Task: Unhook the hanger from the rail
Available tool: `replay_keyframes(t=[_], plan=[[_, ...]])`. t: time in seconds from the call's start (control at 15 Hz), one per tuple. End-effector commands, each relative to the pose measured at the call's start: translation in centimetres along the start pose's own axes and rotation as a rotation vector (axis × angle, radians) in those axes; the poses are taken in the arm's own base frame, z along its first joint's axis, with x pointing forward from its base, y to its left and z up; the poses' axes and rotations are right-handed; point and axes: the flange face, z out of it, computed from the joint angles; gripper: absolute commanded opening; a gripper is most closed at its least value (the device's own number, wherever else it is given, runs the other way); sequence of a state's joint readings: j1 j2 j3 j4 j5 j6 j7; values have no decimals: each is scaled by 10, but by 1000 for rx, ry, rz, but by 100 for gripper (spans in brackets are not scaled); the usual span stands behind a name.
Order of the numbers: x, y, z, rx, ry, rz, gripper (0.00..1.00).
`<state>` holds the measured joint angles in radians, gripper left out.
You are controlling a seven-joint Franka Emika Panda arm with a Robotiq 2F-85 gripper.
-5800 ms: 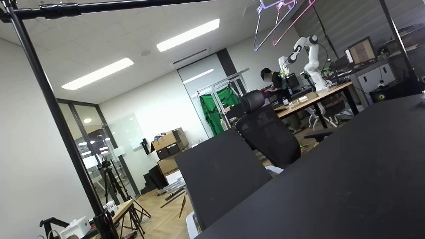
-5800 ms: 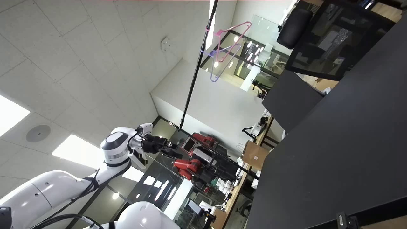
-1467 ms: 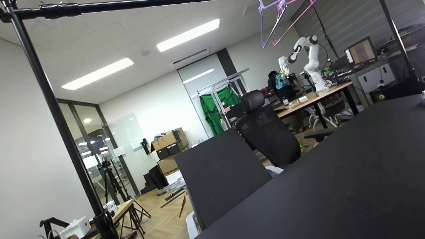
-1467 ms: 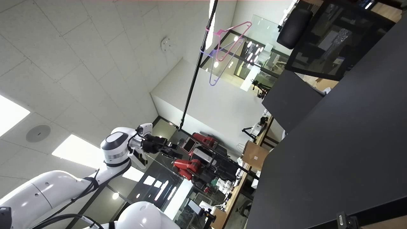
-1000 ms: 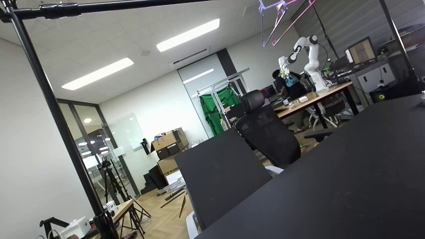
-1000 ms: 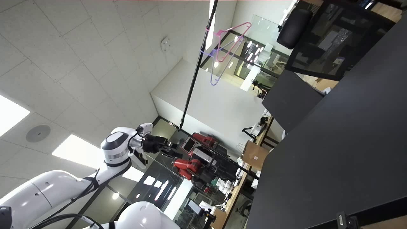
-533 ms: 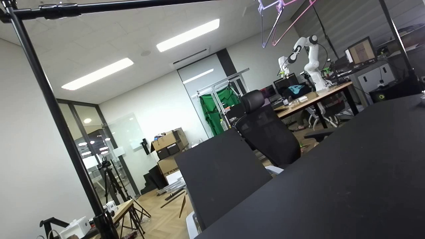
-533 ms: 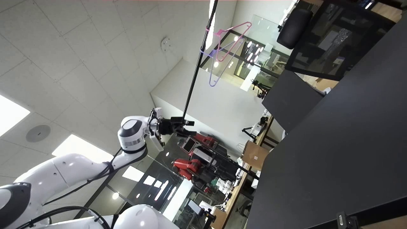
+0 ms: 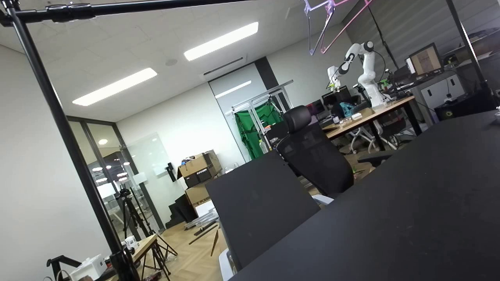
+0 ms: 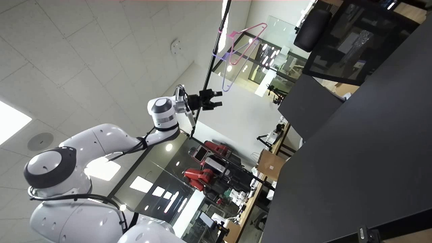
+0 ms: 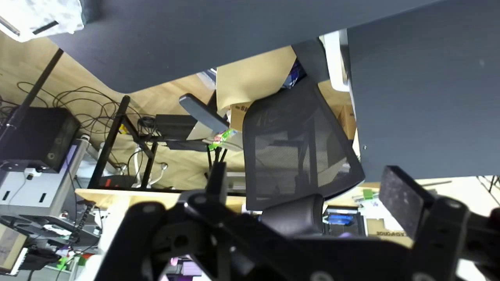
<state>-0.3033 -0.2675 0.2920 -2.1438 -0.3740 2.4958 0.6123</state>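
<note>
Checker: What is the gripper point(image 10: 220, 98) holding?

Operator: Nothing. I am reading it as spread wide: in the wrist view its fingers point(image 11: 404, 200) are standing far apart, with only background showing between them, chiefly a mesh chair point(image 11: 300, 156) well beyond.

Checker: Where is the task item sitting?

Operator: In an exterior view, the lavender hanger point(image 10: 226, 56) is hanging on the rail point(image 10: 210, 71), its hook sitting over it. The lower corner is showing near the fingers, with a gap; depth I cannot judge from here. A pink hanger point(image 10: 233, 34) is hanging just beside it. Farther out, a dark tabletop point(image 10: 337, 162) is lying well apart from both hangers.

Checker: Progress?

Operator: I am rating the task as early, with reaching as the likely current step. Completed: nothing of the unhooking is showing. Remaining: closing on the lavender hanger, raising its hook clear of the rail, and carrying it away without dragging the pink hanger along.
</note>
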Motion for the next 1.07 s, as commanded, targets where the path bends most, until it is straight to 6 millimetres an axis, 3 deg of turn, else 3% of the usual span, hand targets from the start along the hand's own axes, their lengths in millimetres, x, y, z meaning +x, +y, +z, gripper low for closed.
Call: replay_keyframes(t=[0.0, 0.47, 0.73, 1.0], plan=[[68, -12, 15, -5, 61, 191, 100], [154, -35, 29, -19, 255, 485, 100], [188, -46, 42, -59, 408, 581, 100], [208, -52, 63, -133, 497, 579, 100]])
